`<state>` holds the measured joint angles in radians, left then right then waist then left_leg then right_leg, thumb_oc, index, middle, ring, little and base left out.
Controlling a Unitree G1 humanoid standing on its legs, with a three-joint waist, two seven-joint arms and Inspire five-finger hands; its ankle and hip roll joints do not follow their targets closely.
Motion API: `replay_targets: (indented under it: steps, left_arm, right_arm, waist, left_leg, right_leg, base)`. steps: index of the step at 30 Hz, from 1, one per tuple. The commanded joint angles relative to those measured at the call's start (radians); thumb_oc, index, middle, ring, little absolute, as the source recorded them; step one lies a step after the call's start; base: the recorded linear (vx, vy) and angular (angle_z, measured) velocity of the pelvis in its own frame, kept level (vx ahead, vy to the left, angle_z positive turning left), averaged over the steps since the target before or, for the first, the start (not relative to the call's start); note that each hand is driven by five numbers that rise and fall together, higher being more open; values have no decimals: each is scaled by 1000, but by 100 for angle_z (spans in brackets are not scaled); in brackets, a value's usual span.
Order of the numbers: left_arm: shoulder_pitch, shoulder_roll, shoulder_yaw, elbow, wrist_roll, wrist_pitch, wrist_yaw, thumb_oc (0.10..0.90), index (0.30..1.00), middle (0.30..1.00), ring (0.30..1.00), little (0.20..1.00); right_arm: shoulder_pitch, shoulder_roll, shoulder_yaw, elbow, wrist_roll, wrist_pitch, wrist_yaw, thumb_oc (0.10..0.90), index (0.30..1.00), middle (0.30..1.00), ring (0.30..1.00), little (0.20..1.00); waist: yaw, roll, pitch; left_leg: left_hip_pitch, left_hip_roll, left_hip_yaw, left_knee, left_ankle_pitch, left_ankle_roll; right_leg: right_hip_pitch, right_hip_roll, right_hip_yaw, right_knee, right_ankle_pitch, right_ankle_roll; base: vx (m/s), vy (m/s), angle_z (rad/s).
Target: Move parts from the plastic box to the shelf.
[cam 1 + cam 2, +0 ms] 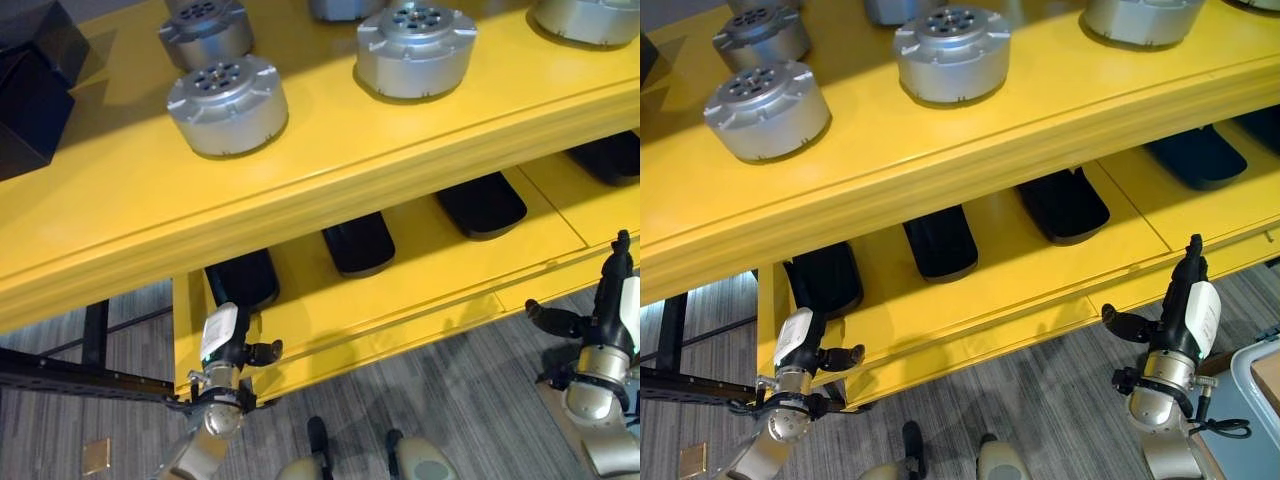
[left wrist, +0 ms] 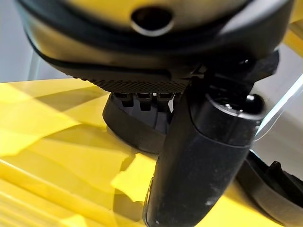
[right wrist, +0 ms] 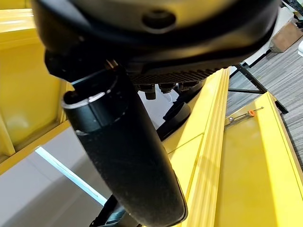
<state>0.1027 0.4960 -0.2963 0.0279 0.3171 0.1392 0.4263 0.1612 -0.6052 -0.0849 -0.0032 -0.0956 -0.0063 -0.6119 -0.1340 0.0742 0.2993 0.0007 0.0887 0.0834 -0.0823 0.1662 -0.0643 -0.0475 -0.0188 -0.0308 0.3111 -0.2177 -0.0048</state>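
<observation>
My left hand is low, right at the front edge of the yellow shelf. Its fingers point up and its thumb sticks out to the side, so the hand is spread and holds nothing. Just past its fingertips, on the lower shelf board, I see a black tray. More black trays lie in a row to the right of it, well apart from each other.

Far above my left hand, on the top board, sit the round silver metal parts. One part is up and to the right of that hand, and others stand behind, near the back.

My right hand is off to the right, in front of the lower board's edge. Its fingers are straight up and the thumb reaches out sideways. It is spread too, with nothing in it. Below and to the right of this hand I see a corner of the plastic box on the grey carpet floor.
</observation>
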Motion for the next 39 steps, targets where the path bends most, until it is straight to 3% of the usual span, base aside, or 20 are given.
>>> replay_targets:
  steps: [1,11,19,25,28,29,32,33,36,37,39]
  left_arm:
    - [-47,75,90,-97,-7,-103,69,900,1000,1000,1000,1000]
    - [-47,80,107,-142,-25,-168,91,900,1000,1000,1000,1000]
    - [-46,82,154,-208,-44,-300,174,900,1000,1000,1000,1000]
    - [-40,76,163,-236,-117,-340,123,900,1000,1000,1000,1000]
    - [-31,68,168,-253,-214,-380,39,900,1000,1000,1000,1000]
    - [-14,55,163,-271,-351,-377,-125,900,1000,1000,1000,1000]
    - [-11,53,150,-268,-432,-393,-211,900,1000,1000,1000,1000]
    - [-2,40,134,-282,-623,-401,-380,900,1000,1000,1000,1000]
    - [11,11,82,-293,-963,-379,-672,900,1000,1000,1000,1000]
    - [11,11,83,-292,-965,-379,-674,900,1000,1000,1000,1000]
    - [5,5,50,-295,-1095,-393,-798,900,1000,1000,1000,1000]
  right_arm:
    - [-28,-31,-53,-125,-20,-85,-70,900,1000,1000,1000,1000]
    - [-23,-28,-48,-126,-25,-82,-75,900,1000,1000,1000,1000]
    - [-13,-22,-33,-119,-25,-97,-99,900,1000,1000,1000,1000]
    - [-18,-16,-28,-117,-18,-101,-103,900,1000,1000,1000,1000]
    - [-16,-11,-29,-122,-21,-100,-102,900,1000,1000,1000,1000]
    - [-18,-12,-37,-124,-11,-99,-88,900,1000,1000,1000,1000]
    - [-25,-16,-38,-123,-4,-96,-82,900,1000,1000,1000,1000]
    - [-35,-19,-44,-124,8,-104,-64,900,1000,1000,1000,1000]
    - [-52,-37,-47,-135,21,-117,-19,900,1000,1000,1000,1000]
    - [-52,-38,-47,-135,21,-117,-19,900,1000,1000,1000,1000]
    - [-71,-53,-40,-123,23,-128,1,900,1000,1000,1000,1000]
  waist:
    - [-4,-61,-63]
    - [-2,-63,-64]
    - [7,-73,-66]
    - [14,-75,-66]
    - [17,-74,-67]
    - [19,-70,-68]
    - [20,-67,-67]
    - [20,-62,-67]
    - [12,-49,-73]
    - [12,-48,-73]
    - [3,-40,-81]
  left_leg:
    - [11,44,-24,90,-160,-22]
    - [13,42,-26,87,-163,-21]
    - [15,42,-30,82,-165,-21]
    - [15,44,-33,80,-162,-22]
    - [15,44,-35,78,-161,-21]
    - [17,43,-35,76,-159,-22]
    - [18,42,-35,74,-158,-22]
    - [20,42,-33,71,-155,-22]
    - [25,37,-25,60,-151,-22]
    - [25,38,-24,59,-151,-22]
    - [29,33,-17,53,-150,-21]
  right_leg:
    - [90,1,-3,-207,88,22]
    - [90,0,-3,-211,90,24]
    - [98,4,-6,-223,95,24]
    - [103,5,-9,-229,97,24]
    - [106,5,-10,-232,98,24]
    - [107,4,-11,-234,99,26]
    - [109,3,-13,-238,103,27]
    - [109,3,-12,-242,107,28]
    - [112,0,-2,-259,119,33]
    - [112,0,-1,-260,119,33]
    - [112,-2,10,-271,128,37]
  base:
    - [5,-5,6]
    - [0,0,0]
    - [-12,-5,-1]
    - [0,0,0]
    - [-7,10,1]
    - [-19,34,3]
    - [-14,32,0]
    - [-7,75,-1]
    - [5,116,-3]
    - [0,99,-2]
    - [22,109,-3]
